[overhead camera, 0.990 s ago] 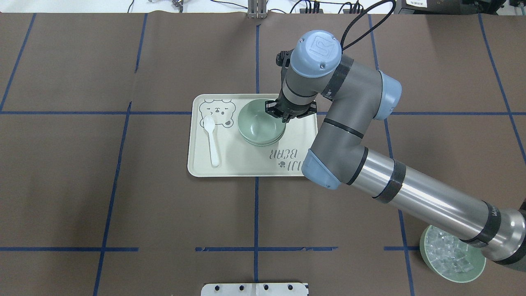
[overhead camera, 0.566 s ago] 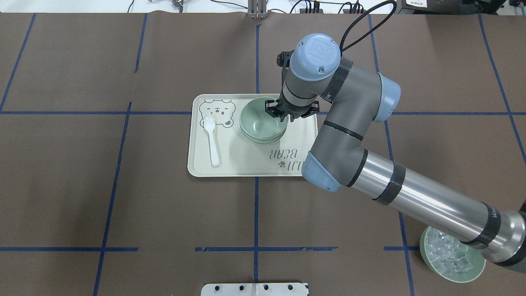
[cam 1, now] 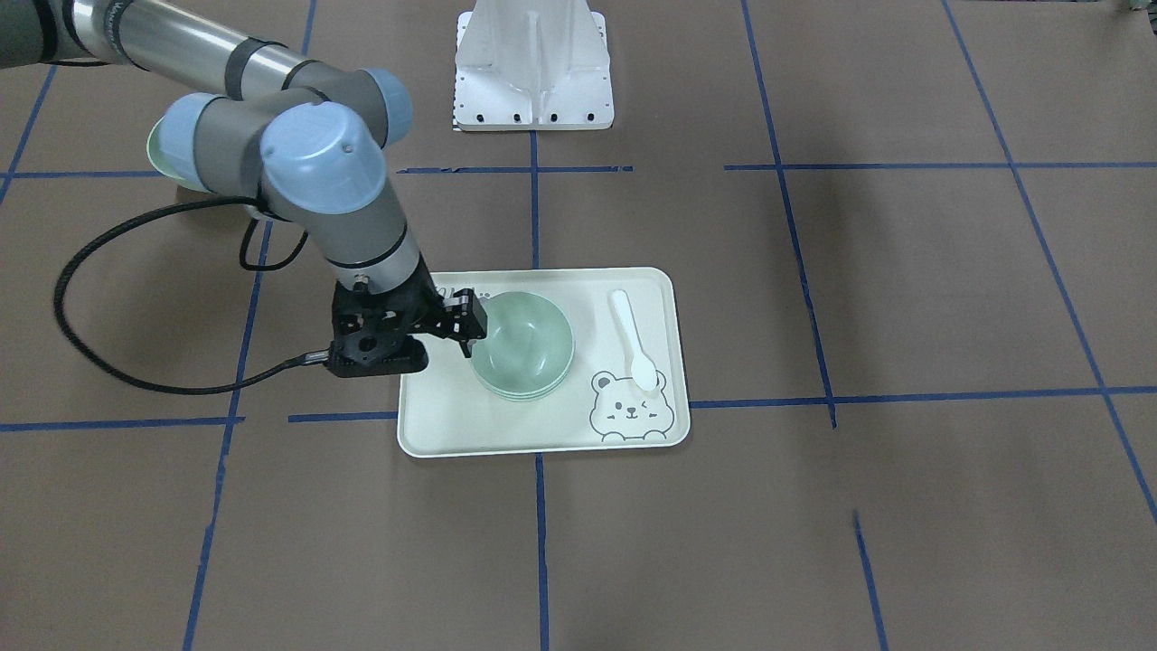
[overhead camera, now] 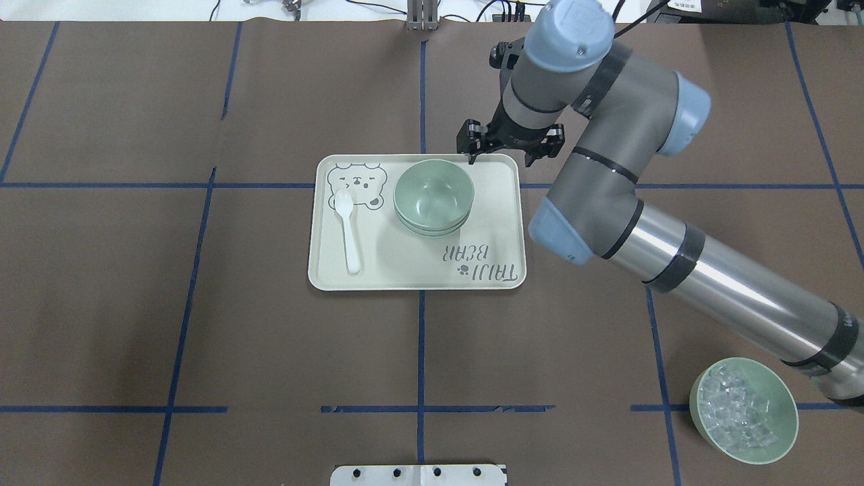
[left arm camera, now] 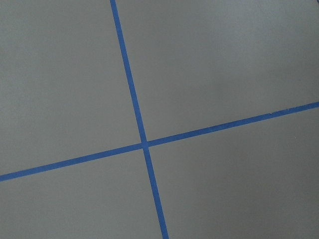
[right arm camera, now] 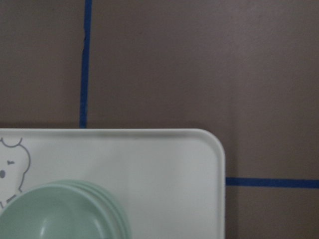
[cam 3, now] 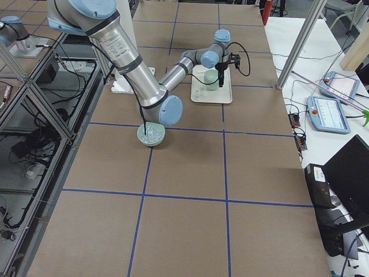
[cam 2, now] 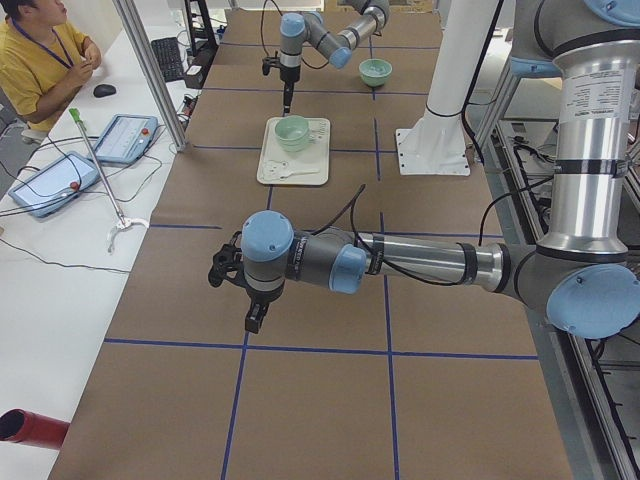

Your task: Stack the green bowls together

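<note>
The green bowls (overhead camera: pixel 433 196) sit nested in one stack on the cream bear tray (overhead camera: pixel 405 273). The stack also shows in the front view (cam 1: pixel 522 344) and at the bottom left of the right wrist view (right arm camera: pixel 60 214). My right gripper (overhead camera: pixel 499 159) is open and empty. It hangs above the tray's far right corner, apart from the stack, and is also seen in the front view (cam 1: pixel 470 327). My left gripper (cam 2: pixel 255 318) shows only in the exterior left view, over bare table far from the tray. I cannot tell whether it is open or shut.
A white spoon (overhead camera: pixel 347 229) lies on the tray's left part beside the bear drawing. A green bowl of clear ice-like cubes (overhead camera: pixel 742 410) stands at the near right of the table, under my right arm. A white mount plate (cam 1: pixel 533 63) sits at the robot's base.
My right gripper has left the rim of the top bowl, risen and moved back and to the right. The top bowl has settled level in the stack.
</note>
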### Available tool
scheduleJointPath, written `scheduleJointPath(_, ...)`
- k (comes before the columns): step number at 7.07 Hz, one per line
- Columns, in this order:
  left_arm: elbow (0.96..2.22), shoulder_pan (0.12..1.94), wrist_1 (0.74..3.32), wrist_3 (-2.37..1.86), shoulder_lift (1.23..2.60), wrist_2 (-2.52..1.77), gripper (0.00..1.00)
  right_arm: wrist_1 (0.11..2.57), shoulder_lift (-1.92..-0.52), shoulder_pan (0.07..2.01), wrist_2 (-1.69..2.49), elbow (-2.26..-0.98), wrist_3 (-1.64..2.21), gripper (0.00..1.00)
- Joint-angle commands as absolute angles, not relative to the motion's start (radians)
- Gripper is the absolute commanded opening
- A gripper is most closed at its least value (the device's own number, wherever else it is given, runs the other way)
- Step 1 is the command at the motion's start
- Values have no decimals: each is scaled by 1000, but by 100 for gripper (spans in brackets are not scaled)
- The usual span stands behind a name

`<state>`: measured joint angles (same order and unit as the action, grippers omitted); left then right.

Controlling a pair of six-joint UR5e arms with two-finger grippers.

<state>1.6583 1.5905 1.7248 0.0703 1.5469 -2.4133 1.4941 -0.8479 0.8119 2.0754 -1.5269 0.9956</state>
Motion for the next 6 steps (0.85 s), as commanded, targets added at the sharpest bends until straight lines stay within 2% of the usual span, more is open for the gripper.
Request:
scheduleJointPath(1, 1621, 1589, 1712, 68, 1543, -2419, 100, 1579, -941, 1047, 2248, -1532, 607, 100)
scheduleJointPath(3, 1606, 1588, 1701, 61, 1528, -2402, 100, 1652, -1065, 1260, 2313, -1532, 183, 100)
scheduleJointPath(5, 1649, 1588, 1610, 61, 1529, -2318, 100, 1646, -1290, 1449, 2369, -1557, -166, 100)
scheduleJointPath(6, 1655, 1588, 1609, 61, 1532, -2289, 100, 1634, -1402, 1497, 2346, -1577, -195, 100)
